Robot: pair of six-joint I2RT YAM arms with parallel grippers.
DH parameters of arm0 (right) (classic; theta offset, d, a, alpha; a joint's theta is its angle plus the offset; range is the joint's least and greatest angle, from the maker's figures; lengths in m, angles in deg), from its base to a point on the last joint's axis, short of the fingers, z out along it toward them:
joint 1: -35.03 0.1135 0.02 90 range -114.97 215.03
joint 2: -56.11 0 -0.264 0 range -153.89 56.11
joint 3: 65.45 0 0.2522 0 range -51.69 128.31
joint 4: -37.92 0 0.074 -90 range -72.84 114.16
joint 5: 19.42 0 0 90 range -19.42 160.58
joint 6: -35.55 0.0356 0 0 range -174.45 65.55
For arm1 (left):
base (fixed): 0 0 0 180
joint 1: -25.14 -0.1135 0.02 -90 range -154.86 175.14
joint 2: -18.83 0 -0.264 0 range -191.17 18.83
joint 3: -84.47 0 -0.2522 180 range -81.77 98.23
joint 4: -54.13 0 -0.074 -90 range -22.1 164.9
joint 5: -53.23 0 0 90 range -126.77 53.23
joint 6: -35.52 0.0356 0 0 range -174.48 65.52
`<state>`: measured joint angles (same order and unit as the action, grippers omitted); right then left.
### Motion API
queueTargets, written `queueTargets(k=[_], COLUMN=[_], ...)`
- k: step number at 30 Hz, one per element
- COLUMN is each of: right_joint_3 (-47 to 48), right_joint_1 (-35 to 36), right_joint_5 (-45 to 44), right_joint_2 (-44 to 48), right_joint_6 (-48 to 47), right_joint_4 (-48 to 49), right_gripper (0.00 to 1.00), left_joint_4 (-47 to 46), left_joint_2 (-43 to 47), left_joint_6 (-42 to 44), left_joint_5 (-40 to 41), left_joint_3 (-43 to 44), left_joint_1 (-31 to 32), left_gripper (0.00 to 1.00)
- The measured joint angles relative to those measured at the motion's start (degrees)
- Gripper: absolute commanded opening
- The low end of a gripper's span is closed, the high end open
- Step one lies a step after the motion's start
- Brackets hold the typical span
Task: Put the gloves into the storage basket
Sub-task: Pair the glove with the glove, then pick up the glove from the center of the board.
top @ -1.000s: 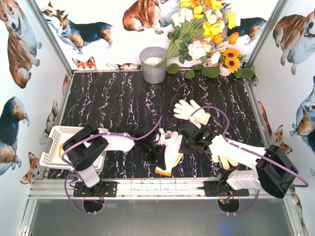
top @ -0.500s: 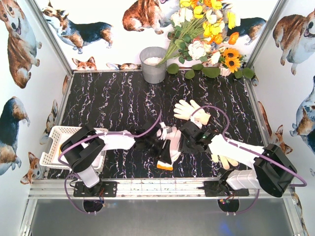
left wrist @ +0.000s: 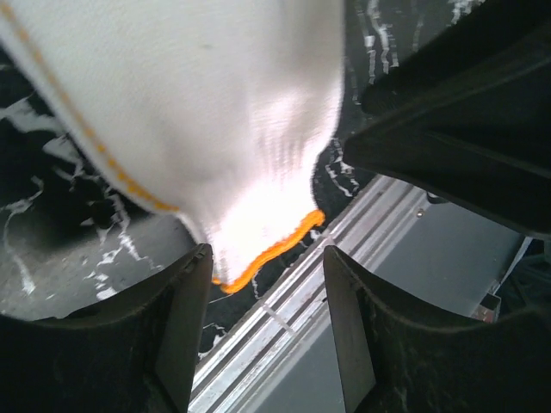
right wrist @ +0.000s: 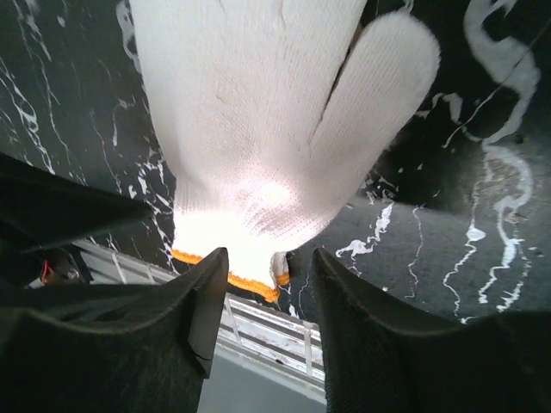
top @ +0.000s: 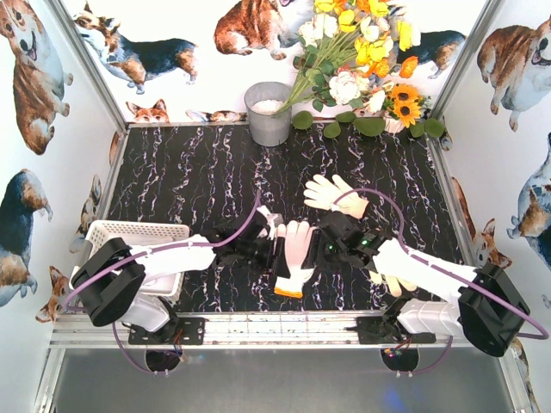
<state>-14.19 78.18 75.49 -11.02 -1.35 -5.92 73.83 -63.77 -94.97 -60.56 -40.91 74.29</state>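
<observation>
Top external view showed a white glove [top: 294, 254] with an orange cuff lying flat on the black marbled table [top: 189, 172], fingers pointing away and cuff toward the near rail. It lay between the two grippers and outside the storage basket [top: 120, 231], which stood well apart at the table's left edge. The left arm covered the basket's near right part, so its contents could not be made out. The left gripper [top: 269, 248] sat at the glove's left side and the right gripper [top: 325, 245] at its right, but from above both were dark shapes and their fingertips were hard to separate from the table.

The wrist cameras settled it. In the left wrist view the left gripper [left wrist: 265, 254] had its jaws spread, with the orange cuff edge of the glove [left wrist: 215, 129] showing across the gap; the glove's upper part ran off the frame. In the right wrist view the right gripper [right wrist: 269, 256] also stood with jaws parted, the cuff of the glove [right wrist: 250, 112] partly in the gap and the thumb out to the right. Neither pair of jaws was pinching the fabric.

A second glove [top: 331, 193] lay farther back on the table. A third glove [top: 392, 282] showed only its cream fingers from under the right arm.
</observation>
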Motion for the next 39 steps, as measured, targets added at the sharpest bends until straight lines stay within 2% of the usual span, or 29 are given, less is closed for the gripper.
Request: queueTargets(k=[4,12,16,19,24,28,31,33,39], right_joint_3=[-2.43,-2.45,-2.34,-1.62,-1.29,-1.16,0.33,1.81,6.43], right_joint_1=[0.37,0.61,0.61,0.61,1.05,2.99,6.73,9.60,16.70], right_joint_5=[3.58,3.87,3.91,4.17,3.43,1.46,-1.11,-2.40,-6.88], right_joint_2=[-1.68,-7.34,-11.13,-11.89,-10.69,-5.33,-1.70,-0.83,-3.02], right_joint_6=[1.90,2.49,2.56,2.51,1.84,0.07,-2.71,-5.40,-14.10], right_joint_4=[2.78,4.79,5.16,5.88,4.94,1.81,-1.57,-3.41,-6.40], right_gripper=[0.38,0.20,0.18,0.23,0.43,0.56,0.58,0.58,0.57], left_joint_4=[1.29,1.73,1.70,1.64,2.32,4.57,6.43,8.09,17.16], left_joint_2=[0.09,0.11,0.42,1.09,4.94,11.50,17.73,21.77,27.87], left_joint_6=[-1.64,-3.65,-3.93,-4.15,-4.31,-3.89,-3.06,-2.05,0.76], left_joint_5=[2.73,5.20,5.22,5.25,6.78,10.71,15.19,18.86,33.11], left_joint_3=[-1.46,-1.68,-1.70,-2.08,-3.67,-4.44,-4.79,-4.72,-0.83], left_joint_1=[-0.76,-2.36,-2.36,-2.36,-2.36,-2.36,-2.36,-2.40,-3.02], left_gripper=[0.47,0.46,0.46,0.46,0.48,0.52,0.60,0.69,0.84])
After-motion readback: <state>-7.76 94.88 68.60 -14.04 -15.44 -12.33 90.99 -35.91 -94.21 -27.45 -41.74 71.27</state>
